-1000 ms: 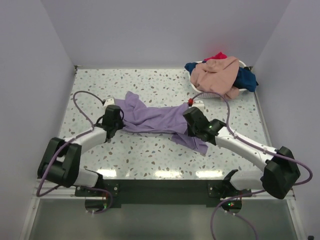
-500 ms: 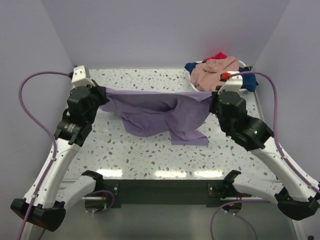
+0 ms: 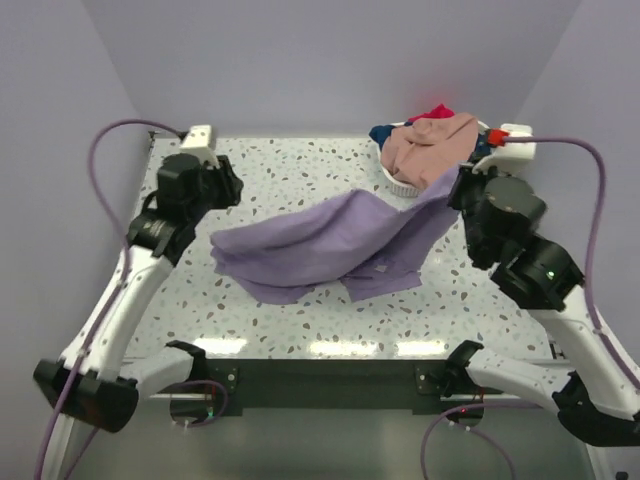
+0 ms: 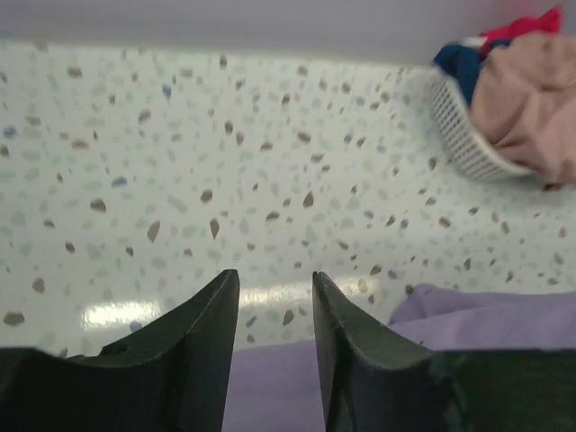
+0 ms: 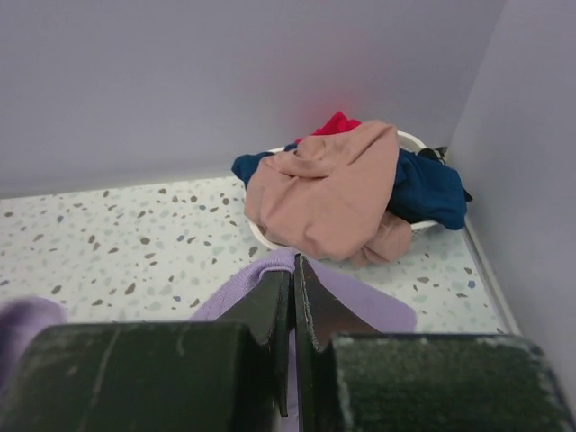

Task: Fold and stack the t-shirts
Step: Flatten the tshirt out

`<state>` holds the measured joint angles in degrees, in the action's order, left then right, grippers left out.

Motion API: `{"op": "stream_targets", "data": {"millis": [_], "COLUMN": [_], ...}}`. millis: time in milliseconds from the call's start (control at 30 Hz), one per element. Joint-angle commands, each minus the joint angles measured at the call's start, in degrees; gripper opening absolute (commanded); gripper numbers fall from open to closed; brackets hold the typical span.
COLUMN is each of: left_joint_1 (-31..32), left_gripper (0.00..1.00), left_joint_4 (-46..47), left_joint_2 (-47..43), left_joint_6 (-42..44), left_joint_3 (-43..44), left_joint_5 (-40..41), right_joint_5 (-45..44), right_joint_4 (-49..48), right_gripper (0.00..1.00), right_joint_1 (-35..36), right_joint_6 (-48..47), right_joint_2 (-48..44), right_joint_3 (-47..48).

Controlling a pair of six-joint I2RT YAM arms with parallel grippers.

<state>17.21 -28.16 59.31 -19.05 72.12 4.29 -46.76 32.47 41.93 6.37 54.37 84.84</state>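
Since a moment ago the left claw (image 3: pixel 228 186) has let go, jaws parted and empty; the lavender t-shirt (image 3: pixel 320 240) sags onto the surface (image 3: pixel 300 165), one corner pinched by the closed right claw (image 3: pixel 455 192). Nothing folded yet; other t-shirts (image 3: pixel 432 145) wait in the basket (image 3: pixel 400 186).

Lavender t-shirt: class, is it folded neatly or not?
Not folded: the lavender t-shirt lies rumpled, one end lifted by the shut right end effector; the left end effector is open, empty.
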Motion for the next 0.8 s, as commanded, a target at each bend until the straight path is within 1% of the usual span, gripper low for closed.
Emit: {"op": "stream_targets", "data": {"millis": [0, 33, 67, 100, 167, 267, 333, 367, 400, 467, 500, 533, 667, 767], "left_joint_1": [-0.51, -0.51, -0.51, -0.51, -0.34, 0.54, 3.34, 5.09, 9.64, 13.97, 16.86, 17.93, 20.40, 22.86], "left_gripper": [0.45, 0.50, 0.64, 0.71, 0.82, 0.82, 0.80, 0.79, 0.79, 0.79, 0.78, 0.77, 0.73, 0.73], "left_joint_4": [2.73, 4.33, 5.91, 7.67, 8.12, 9.70, 10.41, 10.58, 11.11, 11.81, 12.60, 13.30, 15.41, 16.99], "left_joint_2": [10.63, 15.18, 17.40, 21.16, 22.86, 19.72, 15.95, 14.71, 12.95, 11.89, 11.53, 11.62, 14.07, 16.01], "left_joint_6": [1.82, 1.73, 1.82, 2.08, 1.30, 0.07, -0.20, -0.90, -1.25, -3.61, -4.50, -5.29, -9.24, -11.09], "left_joint_3": [-10.05, -12.24, -12.96, -12.97, -12.70, -14.89, -17.61, -18.76, -21.12, -23.06, -25.51, -26.58, -30.10, -31.86], "left_joint_5": [1.76, 2.47, 3.60, 4.14, 6.59, 8.18, 7.49, 7.74, 8.01, 6.44, 5.30, 4.15, 0.11, -0.08], "right_joint_5": [-7.19, -7.64, -7.55, -5.81, -2.47, 1.14, 2.54, 2.90, 3.17, 3.87, 4.13, 4.31, 5.36, 6.07], "right_joint_4": [-2.06, -2.15, -2.32, -2.67, -3.81, -4.25, -4.34, -4.26, -4.26, -4.60, -4.78, -4.87, -4.70, -5.04], "right_gripper": [0.00, 0.00, 0.00, 0.00, 0.00, 0.00, 0.00, 0.00, 0.00, 0.00, 0.00, 0.00, 0.00, 0.00], "right_joint_1": [-0.45, -0.97, -1.50, -2.29, -5.27, -6.60, -6.69, -6.60, -6.60, -6.69, -6.69, -6.78, -6.95, -7.04], "right_joint_6": [1.61, 2.58, 3.64, 5.56, 7.24, 8.83, 9.27, 9.45, 10.06, 10.76, 11.29, 11.56, 12.61, 13.05], "right_joint_2": [5.65, 6.70, 8.37, 9.17, 10.49, 11.63, 12.77, 13.13, 13.65, 13.75, 13.75, 13.57, 12.78, 11.99], "right_joint_3": [-6.06, -7.31, -8.36, -10.29, -12.67, -13.56, -14.26, -14.52, -15.31, -17.15, -17.77, -18.30, -20.06, -20.67]}}
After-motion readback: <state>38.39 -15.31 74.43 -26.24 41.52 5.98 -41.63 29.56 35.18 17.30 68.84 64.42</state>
